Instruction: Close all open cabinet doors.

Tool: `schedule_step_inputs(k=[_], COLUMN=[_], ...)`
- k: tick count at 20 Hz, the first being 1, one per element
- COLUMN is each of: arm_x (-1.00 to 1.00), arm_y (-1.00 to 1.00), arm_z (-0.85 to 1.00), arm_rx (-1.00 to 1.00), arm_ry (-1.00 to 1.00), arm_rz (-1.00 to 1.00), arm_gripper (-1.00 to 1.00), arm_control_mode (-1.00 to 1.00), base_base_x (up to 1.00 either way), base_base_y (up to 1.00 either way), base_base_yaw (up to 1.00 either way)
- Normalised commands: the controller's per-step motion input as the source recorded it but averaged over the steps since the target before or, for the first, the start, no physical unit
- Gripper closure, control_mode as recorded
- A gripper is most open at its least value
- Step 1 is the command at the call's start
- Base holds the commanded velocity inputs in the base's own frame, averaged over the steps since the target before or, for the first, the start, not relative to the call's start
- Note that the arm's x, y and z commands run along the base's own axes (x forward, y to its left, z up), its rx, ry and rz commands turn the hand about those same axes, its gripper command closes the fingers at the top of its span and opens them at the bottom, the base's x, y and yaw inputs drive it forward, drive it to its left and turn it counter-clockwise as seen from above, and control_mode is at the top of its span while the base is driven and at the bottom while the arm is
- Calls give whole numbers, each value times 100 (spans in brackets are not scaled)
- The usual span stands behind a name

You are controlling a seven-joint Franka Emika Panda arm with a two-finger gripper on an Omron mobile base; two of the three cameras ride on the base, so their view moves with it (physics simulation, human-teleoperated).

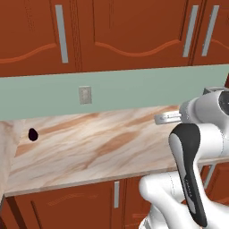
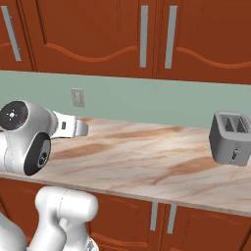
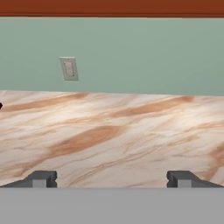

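Our claw hangs released and empty above the marble worktop, facing the green wall and its socket. Overhead, the cabinet doors look shut in these views. We judge them stiff, hinged and light; pushing near the bar handle suits best.

No readable text, labels, brands or numbers anywhere. Cabinet doors plain, handles blank. Wall outlet has no markings. Toaster shows a small front control, too small to read. Countertop is just marble pattern, no writing.
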Motion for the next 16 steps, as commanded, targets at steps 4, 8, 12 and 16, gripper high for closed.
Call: schedule_step_inputs(k=[4, 8, 12, 16], arm_x=[0, 0, 0, 0], arm_y=[0, 0, 0, 0], arm_z=[0, 0, 0, 0], arm_rx=[0, 0, 0, 0], arm_ry=[0, 0, 0, 0], arm_rz=[0, 0, 0, 0], arm_gripper=[-100, -100, -100, -100], arm_control_mode=[100, 100, 100, 100], base_base_x=[-28, -36, -45, -35], base_base_y=[-34, -28, -17, -2], base_base_yaw=[0, 0, 1, 16])
